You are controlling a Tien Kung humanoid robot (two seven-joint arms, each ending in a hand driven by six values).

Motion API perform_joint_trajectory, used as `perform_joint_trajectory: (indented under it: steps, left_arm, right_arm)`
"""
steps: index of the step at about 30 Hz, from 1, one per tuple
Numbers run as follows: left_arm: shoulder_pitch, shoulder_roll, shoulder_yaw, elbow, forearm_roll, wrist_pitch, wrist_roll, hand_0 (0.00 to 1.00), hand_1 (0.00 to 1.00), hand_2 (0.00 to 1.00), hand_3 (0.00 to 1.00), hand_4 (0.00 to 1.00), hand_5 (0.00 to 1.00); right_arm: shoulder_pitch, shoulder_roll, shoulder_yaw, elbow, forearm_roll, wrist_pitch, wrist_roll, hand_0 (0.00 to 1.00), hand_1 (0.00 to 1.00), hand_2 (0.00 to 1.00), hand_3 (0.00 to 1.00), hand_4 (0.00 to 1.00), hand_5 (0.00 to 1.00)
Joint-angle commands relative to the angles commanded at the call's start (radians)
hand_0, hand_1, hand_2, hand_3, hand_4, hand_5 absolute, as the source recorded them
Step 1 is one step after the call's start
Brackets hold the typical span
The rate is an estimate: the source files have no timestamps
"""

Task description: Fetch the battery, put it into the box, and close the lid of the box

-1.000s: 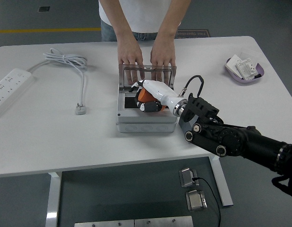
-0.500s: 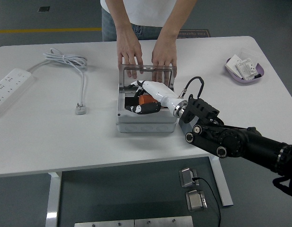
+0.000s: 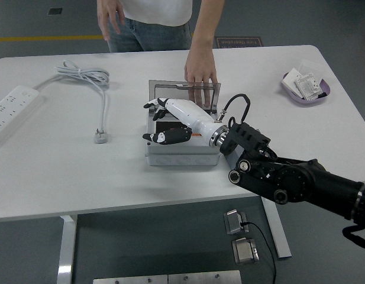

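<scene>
Running this one remotely. The white worktop (image 3: 64, 177) carries everything, and the grey box (image 3: 182, 155) sits right under my right hand (image 3: 170, 121). Compared with a second ago, that hand has let go: it was curled on the orange battery over the box, and now the fingers (image 3: 164, 137) are spread wide and holding nothing, hovering over the box's left side. A sliver of orange battery (image 3: 196, 137) shows just beneath the wrist, down inside the box, so I reckon the drop is done and only the lid is left.

Other change: the person across from me has pulled one hand (image 3: 109, 13) off entirely, well away toward the far left, while the other hand (image 3: 200, 74) stays on the upright lid (image 3: 185, 94) just behind my hand. That reads like they're holding it open for me to swing shut.

Off to the far right sits a purple dish (image 3: 306, 87) of small parts; far left, a power strip (image 3: 13, 109) and cable (image 3: 99, 97). No writing I can read anywhere.
</scene>
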Motion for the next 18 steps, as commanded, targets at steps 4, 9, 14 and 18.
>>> perform_joint_trajectory:
  steps: [4,9,14,18]
  left_arm:
    - [0.003,-0.002,0.000,0.000,-0.001,0.000,0.000,0.667,0.725,0.684,0.626,0.635,0.190]
    - [0.005,-0.001,-0.009,-0.001,0.010,0.000,0.004,0.667,0.725,0.685,0.627,0.635,0.188]
    - [0.002,0.001,-0.009,0.000,0.012,0.000,0.004,0.667,0.725,0.685,0.627,0.635,0.188]
    - [0.002,0.002,-0.011,0.000,0.014,0.000,0.004,0.668,0.725,0.685,0.626,0.635,0.188]
  right_arm:
    - [-0.007,-0.018,0.026,0.049,-0.016,0.008,-0.013,0.720,0.621,0.612,0.814,0.906,0.551]
    - [0.003,-0.039,0.064,0.081,-0.020,0.013,-0.017,0.710,0.613,0.612,0.812,0.908,0.555]
    - [0.037,-0.054,0.104,0.053,-0.013,0.024,-0.015,0.710,0.613,0.612,0.812,0.908,0.555]
    - [0.069,-0.071,0.134,0.024,-0.005,0.044,-0.017,0.694,0.608,0.614,0.810,0.908,0.558]
